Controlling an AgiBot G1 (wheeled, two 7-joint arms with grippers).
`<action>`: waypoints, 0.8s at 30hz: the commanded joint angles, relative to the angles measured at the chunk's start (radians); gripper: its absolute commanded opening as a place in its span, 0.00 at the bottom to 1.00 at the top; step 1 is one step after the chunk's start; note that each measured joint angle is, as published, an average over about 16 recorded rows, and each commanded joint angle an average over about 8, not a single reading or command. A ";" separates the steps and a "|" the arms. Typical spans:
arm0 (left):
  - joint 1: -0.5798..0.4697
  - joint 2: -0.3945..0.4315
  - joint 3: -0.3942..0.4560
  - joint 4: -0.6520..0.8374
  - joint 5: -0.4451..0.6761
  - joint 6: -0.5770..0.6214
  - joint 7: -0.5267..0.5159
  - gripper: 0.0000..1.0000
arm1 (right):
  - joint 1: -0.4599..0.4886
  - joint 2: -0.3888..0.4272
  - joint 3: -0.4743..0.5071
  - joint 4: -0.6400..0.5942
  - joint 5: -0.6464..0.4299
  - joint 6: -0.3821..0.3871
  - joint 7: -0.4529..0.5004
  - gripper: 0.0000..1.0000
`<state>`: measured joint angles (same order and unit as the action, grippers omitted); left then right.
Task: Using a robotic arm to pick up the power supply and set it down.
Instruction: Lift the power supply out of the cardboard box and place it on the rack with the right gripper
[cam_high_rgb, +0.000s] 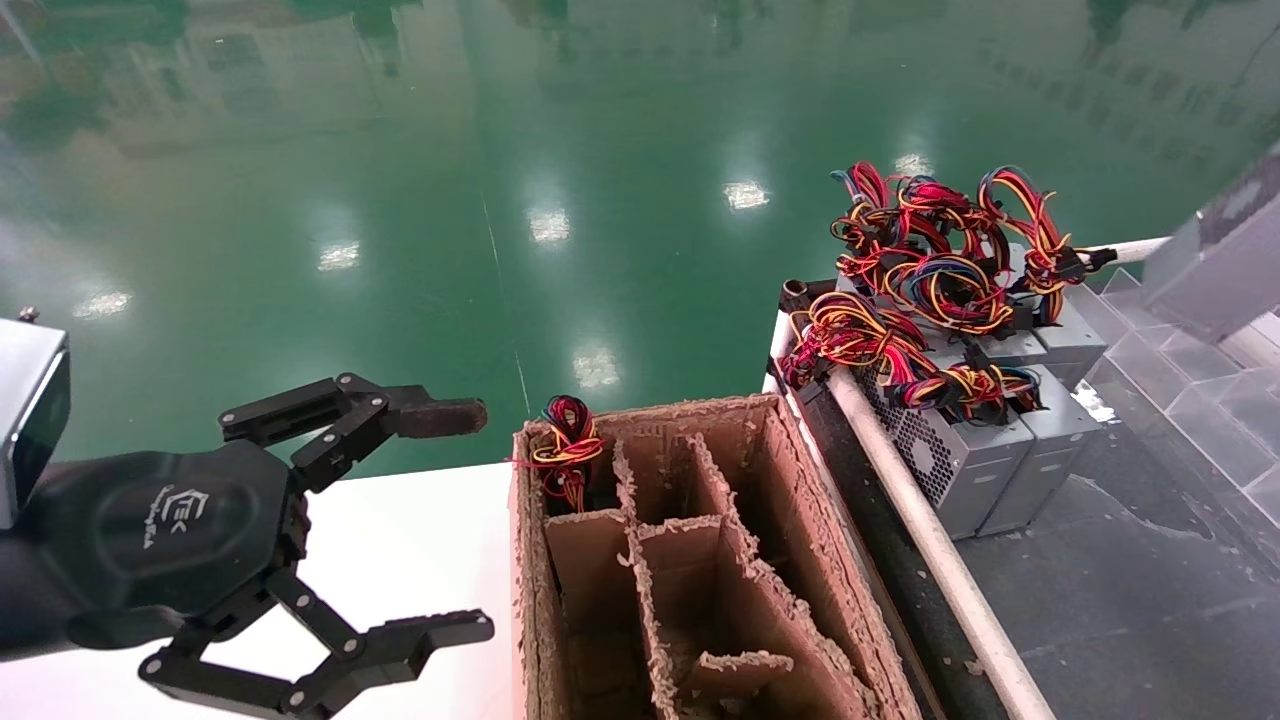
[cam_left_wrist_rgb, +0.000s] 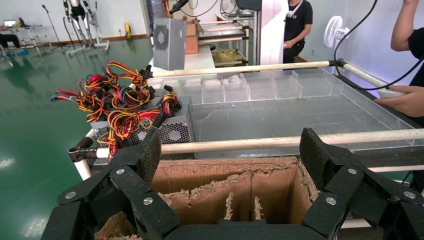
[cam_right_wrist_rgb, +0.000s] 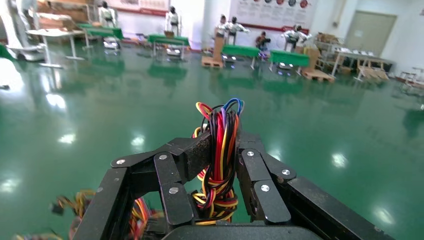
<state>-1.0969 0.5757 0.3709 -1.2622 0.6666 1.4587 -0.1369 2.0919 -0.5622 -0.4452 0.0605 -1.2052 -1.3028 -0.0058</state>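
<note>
Floor: glossy green. Box: rough, frayed cardboard. Power supply: grey perforated metal. Left gripper: matt black plastic.

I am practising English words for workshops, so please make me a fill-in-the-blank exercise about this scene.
The left gripper hangs over the white table, jaws ____.
The jaws of the right gripper clamp a bundle of coloured ____.
The grey power supplies sit to the ____ of the cardboard box.
Missing: open; wires; right.

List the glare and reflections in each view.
Head view: ceiling lights mirror as bright patches on the glossy green floor. Left wrist view: duller sheen on the floor, light haze over the clear tray. Right wrist view: soft white spots on the floor behind the wire bundle.
</note>
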 joint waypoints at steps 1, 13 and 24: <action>0.000 0.000 0.000 0.000 0.000 0.000 0.000 1.00 | -0.008 0.016 -0.001 -0.014 -0.002 -0.003 -0.022 0.00; 0.000 0.000 0.000 0.000 0.000 0.000 0.000 1.00 | -0.063 0.042 -0.037 -0.070 -0.053 -0.009 -0.032 0.00; 0.000 0.000 0.000 0.000 0.000 0.000 0.000 1.00 | -0.111 -0.001 -0.076 -0.086 -0.111 -0.015 0.014 0.00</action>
<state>-1.0969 0.5757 0.3711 -1.2622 0.6665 1.4587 -0.1368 1.9848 -0.5593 -0.5199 -0.0219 -1.3142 -1.3195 0.0028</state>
